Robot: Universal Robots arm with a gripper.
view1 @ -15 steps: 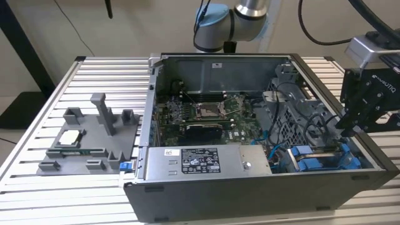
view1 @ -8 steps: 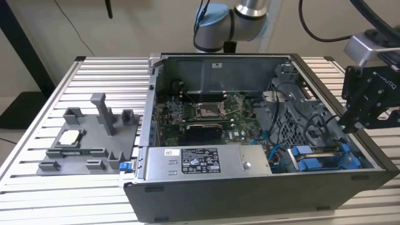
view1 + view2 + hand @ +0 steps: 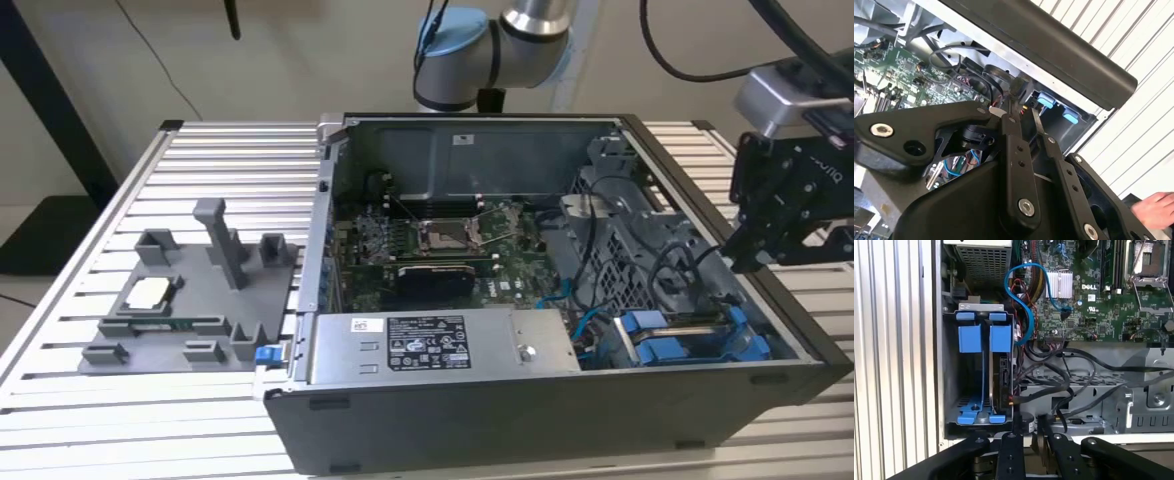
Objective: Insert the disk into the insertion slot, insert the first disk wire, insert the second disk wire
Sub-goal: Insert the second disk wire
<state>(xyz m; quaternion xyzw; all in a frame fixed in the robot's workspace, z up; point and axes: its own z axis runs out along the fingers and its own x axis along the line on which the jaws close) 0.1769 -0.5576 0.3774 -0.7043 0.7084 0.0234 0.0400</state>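
One of three steps looked done: the disk (image 3: pixel 1002 382) stood on edge in the insertion slot (image 3: pixel 951 370), its blue carrier tabs (image 3: pixel 988 337) at the end nearest the power supply (image 3: pixel 985 260). Its long axis ran the length of the bay, parallel to the near wall of the computer case (image 3: pixel 534 420) in the exterior view. Both wires seemed left to do. Black cables (image 3: pixel 1074 390) lay loose beside the bay, and a blue data cable (image 3: pixel 1026 315) curled toward the tabs (plugged or not, I could not tell). My claw (image 3: pixel 1028 427) hovered beside the bay's other end, narrowly parted, with nothing between that I could make out.
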